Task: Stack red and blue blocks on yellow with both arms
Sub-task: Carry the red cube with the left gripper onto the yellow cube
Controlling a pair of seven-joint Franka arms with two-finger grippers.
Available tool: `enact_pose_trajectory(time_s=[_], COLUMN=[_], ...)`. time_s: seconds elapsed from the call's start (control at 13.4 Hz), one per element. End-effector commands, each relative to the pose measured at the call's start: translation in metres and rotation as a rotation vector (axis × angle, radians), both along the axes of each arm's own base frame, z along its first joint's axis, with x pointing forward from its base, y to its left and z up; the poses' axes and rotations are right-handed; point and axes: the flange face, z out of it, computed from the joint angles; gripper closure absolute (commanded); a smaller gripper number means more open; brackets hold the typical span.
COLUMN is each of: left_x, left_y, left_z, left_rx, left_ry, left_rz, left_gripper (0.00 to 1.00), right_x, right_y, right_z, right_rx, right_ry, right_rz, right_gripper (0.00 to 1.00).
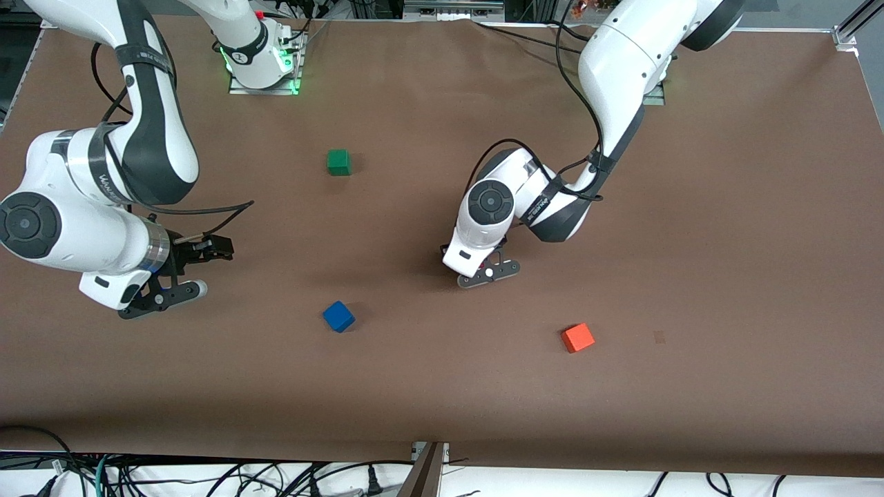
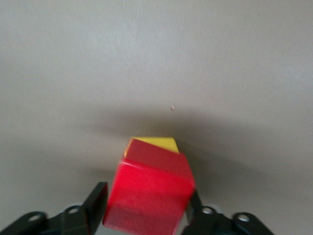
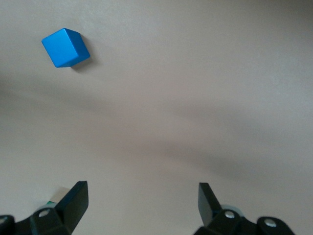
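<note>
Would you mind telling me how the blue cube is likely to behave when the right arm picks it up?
The blue cube looks rigid with flat faces, so it probably won't roll or deform. Its matte finish suggests decent grip. It sits rotated on the table, so the right end effector, now open, may need to turn to meet flat sides.

front: high across the brown paper-covered table (image 1: 690, 207), facing my bases | my left wrist: close down on matte red cube (image 2: 149, 196) | my right wrist: looks down, higher | shared with front: royal blue matte cube (image 3: 65, 47) (image 1: 338, 316)
</note>
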Motion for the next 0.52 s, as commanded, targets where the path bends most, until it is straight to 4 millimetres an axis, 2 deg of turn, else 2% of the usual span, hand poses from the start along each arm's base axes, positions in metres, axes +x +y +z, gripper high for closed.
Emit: enact_pose_trajectory(time_s=[0.0,0.15,0.3,0.45], left_x=[0.023,0.047,0.069,0.090], left_y=[0.013,0.038,0.063,0.108], left_z=[0.033,0.074,0.136,0.183], left_rx=[0.005,0.026,0.030,0.037], left_ry=[-0.053,-0.054,-0.076,-0.076], left_rz=[-0.027,0.014,0.060,0.129], left_gripper=[0.00,0.00,0.00,0.00], right_x=[-0.003,0.001,0.003,0.008], right_y=[0.010,0.014,0.035,0.055], right_z=[0.010,0.011,0.008,-0.006], right_rx=[-0.004,0.000,-0.001,-0.002], right_ry=[-0.020,-0.053,-0.082,-0.112], right_rz=[0.003,-0.038,-0.071,-0.102], right_gripper=[0.01,0.01,0.01,0.01])
